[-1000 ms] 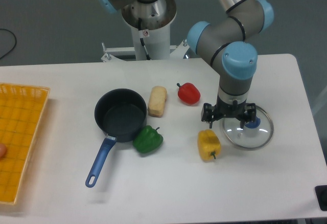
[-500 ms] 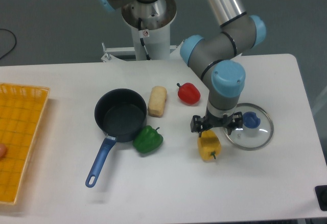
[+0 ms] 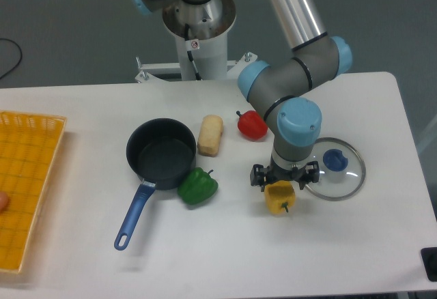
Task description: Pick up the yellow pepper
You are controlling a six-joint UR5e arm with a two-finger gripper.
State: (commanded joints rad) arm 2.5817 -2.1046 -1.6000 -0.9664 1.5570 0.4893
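Peppers: 3 — one yellow pepper [image 3: 280, 198], one red pepper [image 3: 252, 125], one green pepper [image 3: 198, 186] | yellow pepper on counter [image 3: 82, 111], right of centre, beside glass lid [image 3: 332, 168] | gripper [image 3: 284, 177] spread wide directly over it — not clamped | 1 saucepan [image 3: 160, 154]

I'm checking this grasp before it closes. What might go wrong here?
The yellow pepper is glossy and lobed, so it may slip or roll as the claw closes from above. The glass lid lies just beside it, and a finger might clip its rim. Whether the claw is centred on the pepper cannot be judged from this view.
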